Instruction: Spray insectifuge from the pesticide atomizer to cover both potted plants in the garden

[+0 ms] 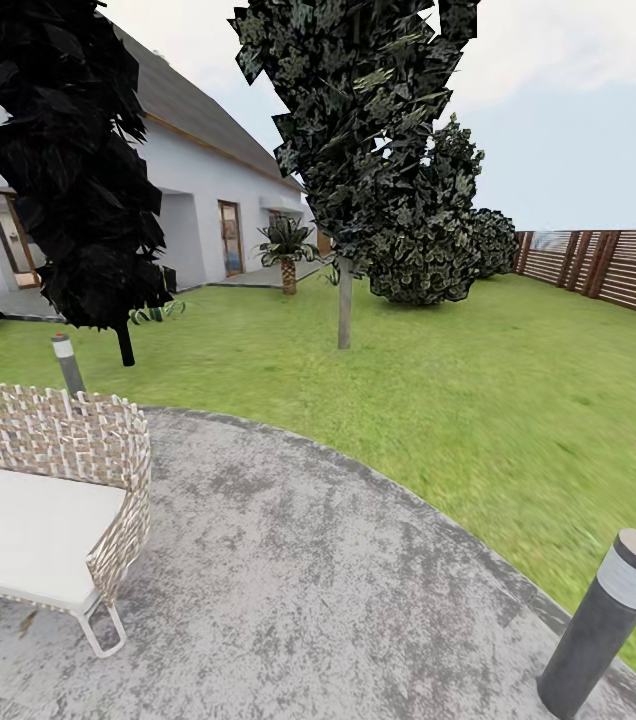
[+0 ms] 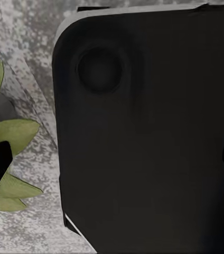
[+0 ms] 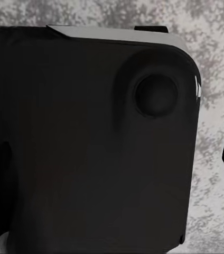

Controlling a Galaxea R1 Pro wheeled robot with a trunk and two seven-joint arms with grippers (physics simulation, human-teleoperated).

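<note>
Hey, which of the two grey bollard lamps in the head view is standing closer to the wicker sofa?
The far bollard lamp, rising just behind the wicker sofa at the patio edge. The other bollard lamp, with its red dot, stands apart by the lawn.

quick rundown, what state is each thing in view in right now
wicker sofa: upright on the patio, white seat cushion bare
near bollard lamp: upright, red dot on its cap
far bollard lamp: standing behind the sofa
house door: looks shut
palm: upright by the house
green leaves: over the gravelly patio, beside a dark robot panel
hands: fingers not shown clearly, open or shut cannot be told
</note>
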